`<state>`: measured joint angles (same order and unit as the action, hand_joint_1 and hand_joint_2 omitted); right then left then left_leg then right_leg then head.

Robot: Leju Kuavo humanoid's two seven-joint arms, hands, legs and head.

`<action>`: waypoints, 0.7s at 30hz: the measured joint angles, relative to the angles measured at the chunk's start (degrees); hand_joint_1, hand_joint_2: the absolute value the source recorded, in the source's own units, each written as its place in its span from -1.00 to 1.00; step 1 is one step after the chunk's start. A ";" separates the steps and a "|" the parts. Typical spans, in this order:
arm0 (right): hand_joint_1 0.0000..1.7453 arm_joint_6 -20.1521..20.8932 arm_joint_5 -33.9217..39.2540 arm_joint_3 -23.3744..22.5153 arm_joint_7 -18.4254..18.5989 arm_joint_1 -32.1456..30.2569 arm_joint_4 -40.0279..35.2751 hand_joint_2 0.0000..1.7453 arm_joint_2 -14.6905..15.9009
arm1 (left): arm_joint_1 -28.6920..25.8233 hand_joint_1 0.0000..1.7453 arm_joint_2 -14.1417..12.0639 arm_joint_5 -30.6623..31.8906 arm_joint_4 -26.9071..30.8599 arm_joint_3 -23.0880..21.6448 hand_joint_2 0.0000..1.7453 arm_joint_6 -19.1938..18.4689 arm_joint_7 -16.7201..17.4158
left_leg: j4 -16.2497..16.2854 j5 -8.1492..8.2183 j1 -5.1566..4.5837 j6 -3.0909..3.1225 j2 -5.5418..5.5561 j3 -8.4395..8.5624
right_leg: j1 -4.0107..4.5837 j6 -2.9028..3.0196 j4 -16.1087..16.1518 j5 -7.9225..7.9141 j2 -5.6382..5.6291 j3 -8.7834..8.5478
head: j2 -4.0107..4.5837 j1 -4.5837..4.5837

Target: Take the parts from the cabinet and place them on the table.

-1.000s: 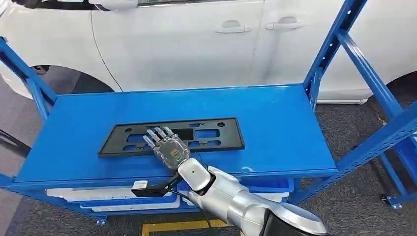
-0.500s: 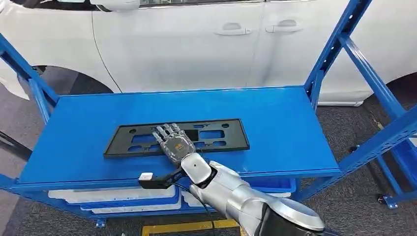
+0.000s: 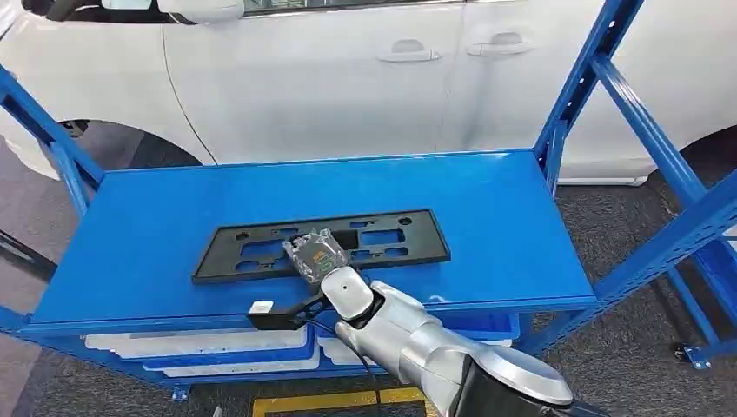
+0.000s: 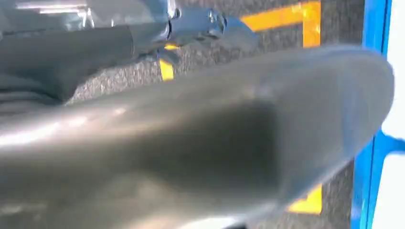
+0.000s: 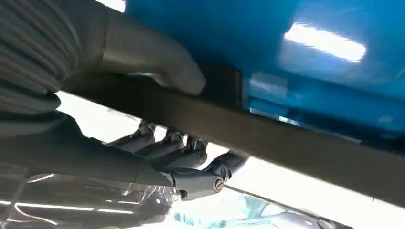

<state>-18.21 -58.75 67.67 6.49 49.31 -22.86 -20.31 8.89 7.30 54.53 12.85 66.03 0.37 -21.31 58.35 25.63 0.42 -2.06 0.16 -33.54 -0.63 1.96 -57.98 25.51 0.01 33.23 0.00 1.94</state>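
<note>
Right hand (image 3: 315,252) grips black plate (image 3: 391,243) near edge — shelf (image 3: 521,226) bare beyond.

Pretty clearly a car workshop or assembly-line area, not a home or office. A white car (image 3: 365,78) is parked right behind the rack, with its door handles (image 3: 408,50) and a wheel arch seen up close. The rack itself is heavy blue steel shelving (image 3: 608,78) with angled braces and a flat blue surface (image 3: 487,217), the kind found in factories and parts stores. White and blue bins (image 3: 200,347) are stacked on the level below. The floor (image 3: 626,226) is covered in dark grey industrial carpet, and yellow marking tape (image 3: 330,400) is laid on it, like the lane markings used on shop floors.
</note>
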 joint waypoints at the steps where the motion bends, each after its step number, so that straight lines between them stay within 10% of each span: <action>1: 1.00 0.00 0.09 0.00 0.00 0.00 0.00 1.00 0.00 | 0.06 -1.00 0.00 0.00 0.00 -0.07 -1.00 -0.04 -0.16 | 2.56 1.81 0.07 -0.27 0.00 -1.10 | -0.06 0.15 0.00 -0.04 0.02 0.07 | 0.00 0.05; 4: 1.00 -0.44 0.72 0.00 0.00 -0.08 0.15 1.00 0.00 | 0.03 -1.00 0.04 0.09 0.00 -0.33 -1.00 -0.26 -1.71 | 16.45 7.71 0.35 -0.98 -0.01 -7.45 | 0.04 0.23 -0.07 -0.08 -0.01 0.43 | 0.00 0.02; 7: 1.00 -1.61 1.46 0.00 -0.06 -0.07 0.20 1.00 0.00 | 0.09 -1.00 0.02 0.09 0.00 -0.68 -1.00 -0.28 -4.10 | 11.44 3.15 0.37 -0.81 -0.01 -5.10 | 0.04 0.13 -0.10 -0.01 -0.06 0.20 | 0.00 0.00; 8: 1.00 -2.23 1.73 -0.04 -0.26 0.04 0.20 1.00 -0.02 | 0.11 -1.00 0.02 0.09 0.00 -0.79 1.00 -0.28 -4.99 | 5.31 0.17 0.36 -0.51 -0.01 -2.12 | 0.04 -0.02 -0.10 0.08 -0.07 -0.04 | 0.00 0.00; 10: 1.00 -3.32 2.31 -0.31 -0.55 0.22 0.20 1.00 -0.04 | 0.19 -1.00 0.00 0.04 0.00 -1.03 1.00 -0.04 -5.99 | -1.14 -0.56 -0.04 0.06 0.04 1.14 | 0.37 -0.49 -0.09 0.17 -0.07 -0.01 | 0.00 -0.04; 15: 1.00 -7.44 4.15 -1.58 -2.36 0.60 -0.15 1.00 -0.04 | 0.05 -1.00 0.09 -0.70 0.00 -1.25 1.00 0.96 -6.49 | -2.30 -1.35 0.38 1.80 -0.13 1.20 | 0.26 -2.09 -0.55 0.49 -0.10 0.37 | 0.00 -0.13; 19: 1.00 -14.08 5.61 -3.77 -5.28 1.60 -1.52 1.00 -0.02 | 0.04 -1.00 0.07 -1.90 0.00 -1.31 1.00 1.55 -6.25 | -2.17 -1.29 0.14 2.45 -0.36 0.93 | 0.30 -2.33 -16.66 7.99 -0.09 8.46 | 0.00 -0.11; 21: 1.00 -16.40 5.81 -6.10 -7.59 1.60 -2.89 1.00 0.09 | -0.08 -1.00 0.09 -2.43 0.00 -1.31 1.00 1.46 -6.28 | -1.84 -1.10 0.14 2.49 -0.33 0.90 | 0.28 -2.31 -17.58 6.54 -0.09 9.38 | 0.00 -0.13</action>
<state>-34.60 -52.94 61.56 -1.10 50.91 -25.75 -20.22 8.81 7.39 52.11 12.85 64.72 1.84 -27.58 56.52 24.52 0.56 0.43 -0.17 -32.64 -0.35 -0.35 -75.56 32.06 -0.08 42.60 0.00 1.81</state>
